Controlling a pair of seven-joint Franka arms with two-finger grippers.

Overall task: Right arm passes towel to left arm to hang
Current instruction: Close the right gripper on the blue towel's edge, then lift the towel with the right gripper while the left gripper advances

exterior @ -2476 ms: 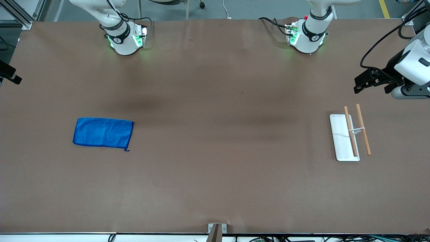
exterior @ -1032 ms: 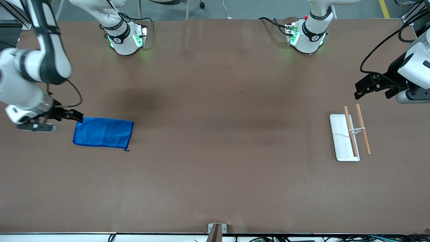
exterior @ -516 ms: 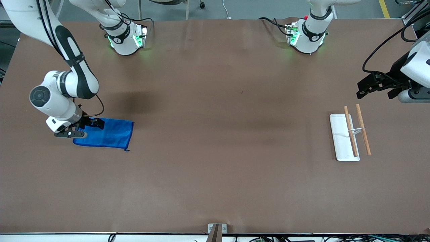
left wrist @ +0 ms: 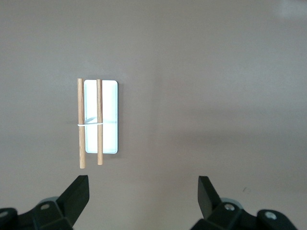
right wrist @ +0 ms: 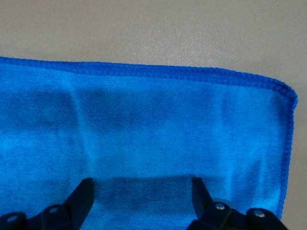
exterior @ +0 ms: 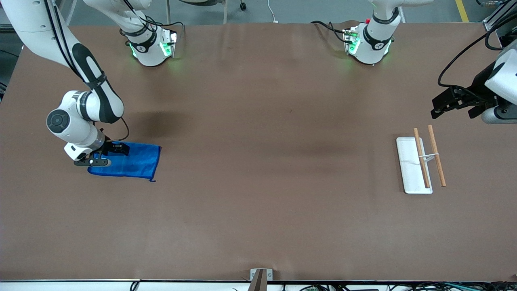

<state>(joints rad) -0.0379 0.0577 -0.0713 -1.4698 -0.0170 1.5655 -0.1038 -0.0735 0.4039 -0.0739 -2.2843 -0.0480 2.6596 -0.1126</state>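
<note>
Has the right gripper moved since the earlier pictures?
Yes. The right gripper came in from the table edge at the right arm's end and now sits open over the towel, which lies unmoved.

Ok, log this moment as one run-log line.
right gripper: open, low over towel | towel: flat on table | left gripper: open, waiting above rack | handover: not started

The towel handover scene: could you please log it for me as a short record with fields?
towel: the towel lies flat on the table, toward the right arm's end
right hand: the right hand is open, low over the towel's end
left hand: the left hand is open, waiting above the table near the rack
rack: the rack, a white base with two wooden rods, is bare
</note>
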